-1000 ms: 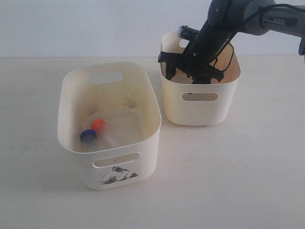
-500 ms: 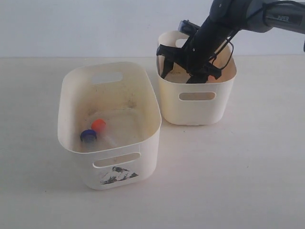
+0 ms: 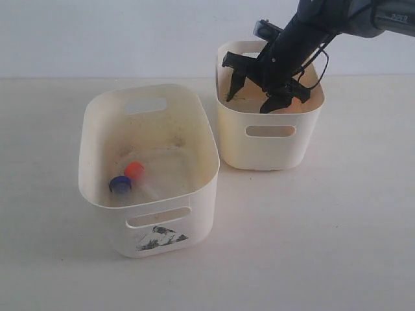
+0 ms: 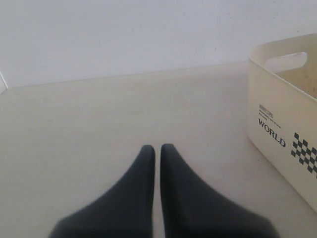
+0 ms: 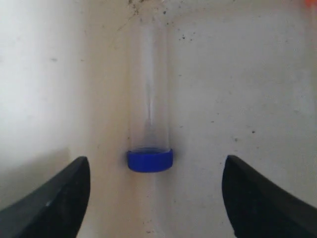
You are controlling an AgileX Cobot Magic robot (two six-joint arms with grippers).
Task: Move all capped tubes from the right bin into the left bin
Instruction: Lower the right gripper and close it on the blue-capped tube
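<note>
The right gripper [image 3: 249, 102] is being held, jaws apart, inside the right bin [image 3: 269, 152]; a blue-capped tube [image 5: 150, 99] is lying centred ahead, cap nearest, axis pointing away.

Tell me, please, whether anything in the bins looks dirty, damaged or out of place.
Nothing is spilled or broken. Dark specks dot the floor of the right bin around the blue-capped tube. The inside of the left bin is stained brownish, and its front sticker is smudged.
</note>
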